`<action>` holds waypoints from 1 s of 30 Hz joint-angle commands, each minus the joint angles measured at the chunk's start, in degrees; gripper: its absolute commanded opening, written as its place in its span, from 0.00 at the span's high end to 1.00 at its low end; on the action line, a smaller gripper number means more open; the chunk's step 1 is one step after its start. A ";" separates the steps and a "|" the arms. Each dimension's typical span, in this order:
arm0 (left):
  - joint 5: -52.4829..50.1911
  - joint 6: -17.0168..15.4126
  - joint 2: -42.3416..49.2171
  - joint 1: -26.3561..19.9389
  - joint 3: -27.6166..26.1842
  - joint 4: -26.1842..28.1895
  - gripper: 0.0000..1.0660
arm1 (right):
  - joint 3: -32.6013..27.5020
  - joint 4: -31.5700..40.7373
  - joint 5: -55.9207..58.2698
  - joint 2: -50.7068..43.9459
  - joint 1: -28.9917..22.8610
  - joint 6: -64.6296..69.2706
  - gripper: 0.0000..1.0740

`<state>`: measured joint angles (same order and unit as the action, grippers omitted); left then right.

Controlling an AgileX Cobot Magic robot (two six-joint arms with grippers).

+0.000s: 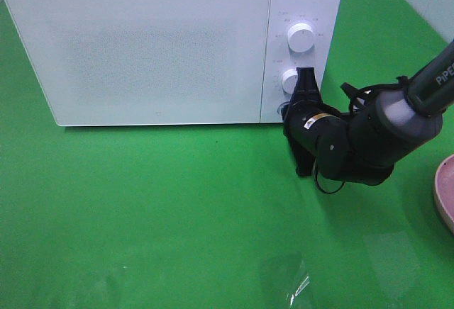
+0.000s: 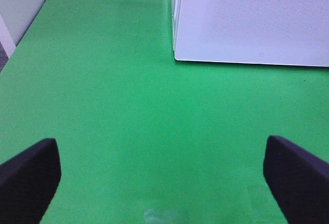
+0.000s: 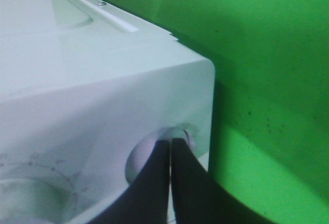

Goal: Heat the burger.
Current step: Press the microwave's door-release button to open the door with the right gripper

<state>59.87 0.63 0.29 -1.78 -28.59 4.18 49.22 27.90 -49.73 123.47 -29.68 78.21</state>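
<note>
- The left gripper (image 2: 160, 151) hangs over the green cloth (image 2: 128, 106). Its two black fingers (image 2: 31, 178) are spread far apart, with nothing between them.
- Ahead of these jaws and off to one side is a corner of the white microwave (image 2: 247, 18). It is well apart from them.
- The right gripper (image 3: 170, 146) has its two dark fingers (image 3: 146, 188) pressed together. Nothing is pinched between them.
- The tips of these jaws touch a round button (image 3: 139, 157) low on the front of the microwave, near its corner.
- In the high view, two white knobs sit just past the jaws on the same front panel. One knob (image 1: 289, 80) is close beside the jaws. The other knob (image 1: 301, 37) is farther up.
- The microwave door (image 1: 156, 47) is on the other side of the knobs from the jaws. It is shut.
- Behind the right arm, far from its jaws, the edge of a pink plate (image 1: 445, 188) shows.
- The burger cannot be seen in any view, so I cannot tell where it is.
</note>
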 commanded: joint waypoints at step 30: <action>-0.57 -0.11 1.09 0.34 0.17 -0.06 0.06 | 8.42 5.56 -21.54 -0.11 0.97 -4.70 1.00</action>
<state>59.87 0.63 0.29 -1.78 -28.59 4.18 52.60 34.72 -53.00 124.85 -30.94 75.17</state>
